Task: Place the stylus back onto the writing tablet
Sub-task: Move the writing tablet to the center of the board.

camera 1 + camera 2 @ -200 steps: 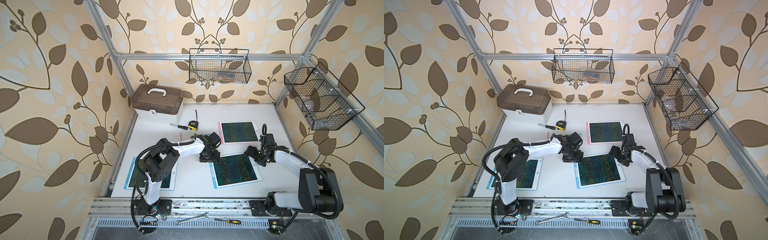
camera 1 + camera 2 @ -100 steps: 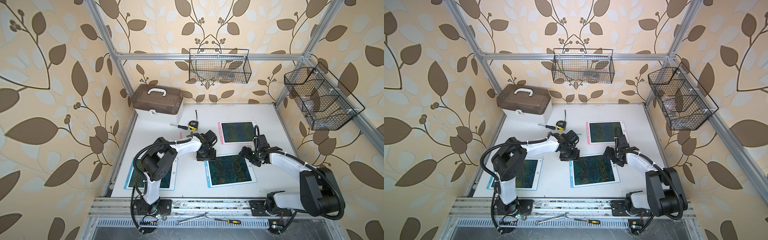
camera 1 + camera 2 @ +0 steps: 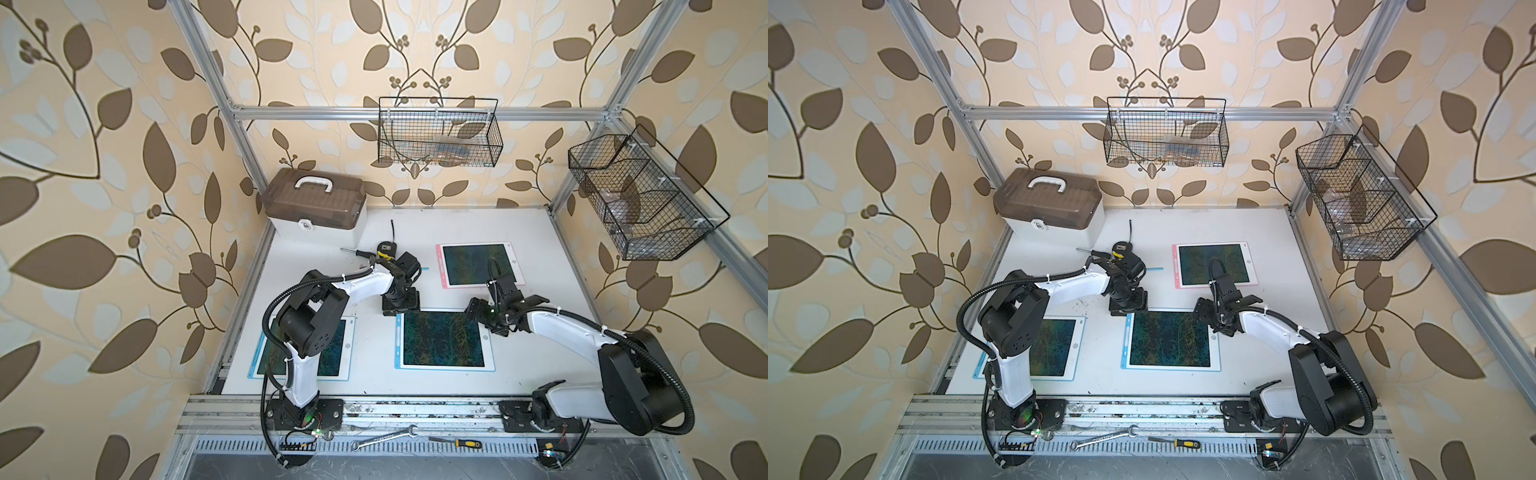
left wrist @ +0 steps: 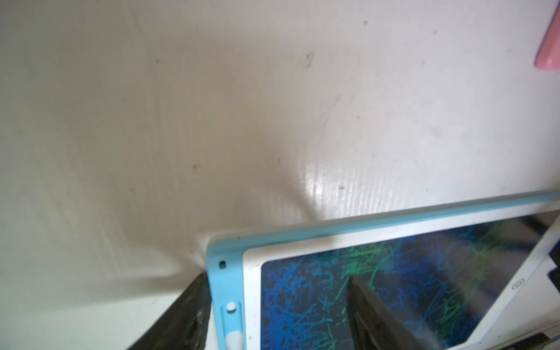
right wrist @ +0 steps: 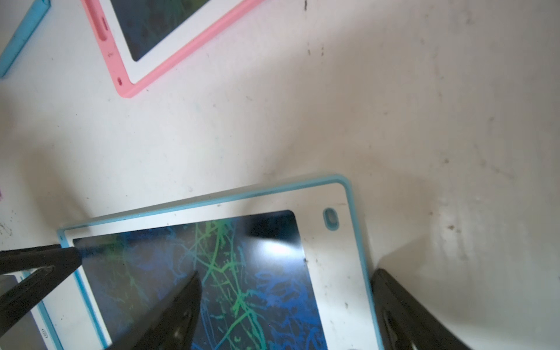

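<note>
Blue and thin, the stylus (image 3: 1154,269) lies flat and loose on the table (image 3: 540,249), just beside the pink tablet (image 3: 478,266) and close behind your left arm (image 3: 365,286). Neither tool has it. Your target is most likely the middle tablet (image 3: 444,340), whose frame matches it. Your left gripper (image 4: 275,280) stands wide, astride one far corner of that tablet, with one finger on the table against the frame and one over the screen. Your right gripper (image 5: 286,272), also wide, straddles the other far corner the same way. Both are empty.

Watch these risks. If you swing the left arm round without lifting, it can sweep the stylus under the pink tablet or towards the tape measure (image 3: 386,248). So slim a rod on a slick top may skid or roll out of closing jaws, so come down square across it. If either finger nudges the middle tablet as you pull away, it skews and its side slot (image 4: 231,307) shifts from where you expect it. A second blue tablet (image 3: 336,357) lies under the left arm; don't mistake it for the target. You cannot tell whether the slot is free along its whole length.
</note>
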Motion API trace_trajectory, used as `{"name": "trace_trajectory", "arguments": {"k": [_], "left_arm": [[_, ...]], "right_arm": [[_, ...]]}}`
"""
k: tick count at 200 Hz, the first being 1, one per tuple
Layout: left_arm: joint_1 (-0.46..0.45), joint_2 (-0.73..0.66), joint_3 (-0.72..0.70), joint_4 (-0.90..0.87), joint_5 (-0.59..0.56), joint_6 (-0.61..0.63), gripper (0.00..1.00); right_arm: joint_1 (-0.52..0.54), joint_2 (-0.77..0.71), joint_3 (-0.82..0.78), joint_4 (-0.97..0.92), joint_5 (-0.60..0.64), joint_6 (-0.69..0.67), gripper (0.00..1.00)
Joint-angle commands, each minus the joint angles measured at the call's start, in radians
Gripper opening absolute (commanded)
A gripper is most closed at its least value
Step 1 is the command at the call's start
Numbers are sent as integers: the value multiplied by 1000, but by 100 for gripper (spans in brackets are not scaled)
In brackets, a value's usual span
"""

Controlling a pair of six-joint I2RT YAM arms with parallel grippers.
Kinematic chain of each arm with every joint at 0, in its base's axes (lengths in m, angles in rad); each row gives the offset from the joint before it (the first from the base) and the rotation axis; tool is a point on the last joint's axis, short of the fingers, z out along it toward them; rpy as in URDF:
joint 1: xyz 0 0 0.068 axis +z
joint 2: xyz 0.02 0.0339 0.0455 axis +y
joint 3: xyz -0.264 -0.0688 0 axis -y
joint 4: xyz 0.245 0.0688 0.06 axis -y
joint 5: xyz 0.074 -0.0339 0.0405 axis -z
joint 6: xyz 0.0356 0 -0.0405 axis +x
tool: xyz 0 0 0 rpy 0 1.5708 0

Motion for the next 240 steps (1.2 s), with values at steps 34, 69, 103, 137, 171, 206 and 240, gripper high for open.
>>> {"name": "trace_trajectory", "arguments": {"k": [34,69,103,137,171,206,240], "left_arm": [[0,-13,-16,4,13,-20,81],[22,-43,-20,0,12,-6,90],[29,-89,12,-56,-14,58,91],[30,-164,27,-117,-58,134,90],[30,-195,88,-184,-78,208,88],[30,-128,214,-242,-99,230,86],[32,-35,339,-276,-130,214,82]], "right_arm": [[23,45,9,-65,-34,36,88],[0,40,38,-96,-9,21,88],[-12,23,100,-170,35,-14,89],[-7,0,197,-262,106,-38,89],[25,20,313,-322,138,-47,88],[48,18,375,-323,130,-126,88],[68,-3,379,-310,101,-251,88]]}}
